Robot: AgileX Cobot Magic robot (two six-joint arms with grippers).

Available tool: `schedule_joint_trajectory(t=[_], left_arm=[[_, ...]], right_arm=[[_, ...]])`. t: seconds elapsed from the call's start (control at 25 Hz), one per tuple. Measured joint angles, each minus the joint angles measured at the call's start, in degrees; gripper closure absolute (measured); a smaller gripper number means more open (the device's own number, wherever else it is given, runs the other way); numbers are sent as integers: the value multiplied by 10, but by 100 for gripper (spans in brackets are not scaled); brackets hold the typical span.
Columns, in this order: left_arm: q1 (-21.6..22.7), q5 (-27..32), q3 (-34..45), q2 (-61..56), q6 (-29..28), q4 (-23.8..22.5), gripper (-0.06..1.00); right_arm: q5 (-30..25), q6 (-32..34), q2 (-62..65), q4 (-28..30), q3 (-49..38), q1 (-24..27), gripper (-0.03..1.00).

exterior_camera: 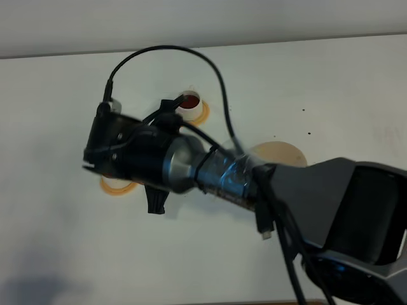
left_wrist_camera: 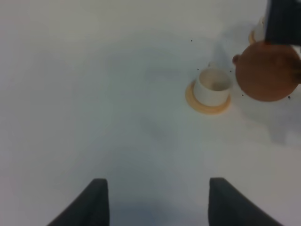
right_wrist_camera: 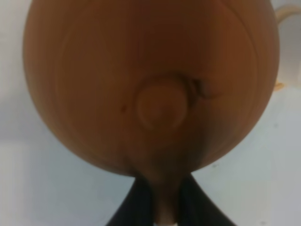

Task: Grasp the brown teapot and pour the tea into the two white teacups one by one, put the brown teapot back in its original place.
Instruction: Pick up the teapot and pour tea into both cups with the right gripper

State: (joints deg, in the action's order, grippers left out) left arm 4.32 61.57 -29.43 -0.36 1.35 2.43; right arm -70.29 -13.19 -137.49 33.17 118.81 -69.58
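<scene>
Two white teacups, each on its own little orange coaster. The far teacup [exterior_camera: 189, 105] has dark reddish liquid in it, and the near teacup [left_wrist_camera: 213, 86] looks pale inside from the left wrist view. The brown teapot [left_wrist_camera: 266, 70] is up off the surface [exterior_camera: 57, 241], hanging just beside the near teacup with its short spout [left_wrist_camera: 236, 60] on that cup's side. The right fingers [right_wrist_camera: 138, 202] are pressed in tight, pinching the teapot's handle, and the pot with its lid knob [right_wrist_camera: 162, 107] fills that wrist view. From the high camera the right arm [exterior_camera: 210, 168] covers the pot completely. The pale beige disc [exterior_camera: 283, 152] sits bare, well apart from the pot. The left fingers [left_wrist_camera: 94, 202] are spread wide over bare surface, holding nothing.
</scene>
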Motion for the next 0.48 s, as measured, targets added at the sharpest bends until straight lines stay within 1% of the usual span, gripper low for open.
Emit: schedule_joint_trajectory(t=[0.48], left_arm=[[0,0,0,0,0,0,47]], right_arm=[[1,1,-32,112,0,-10,88]])
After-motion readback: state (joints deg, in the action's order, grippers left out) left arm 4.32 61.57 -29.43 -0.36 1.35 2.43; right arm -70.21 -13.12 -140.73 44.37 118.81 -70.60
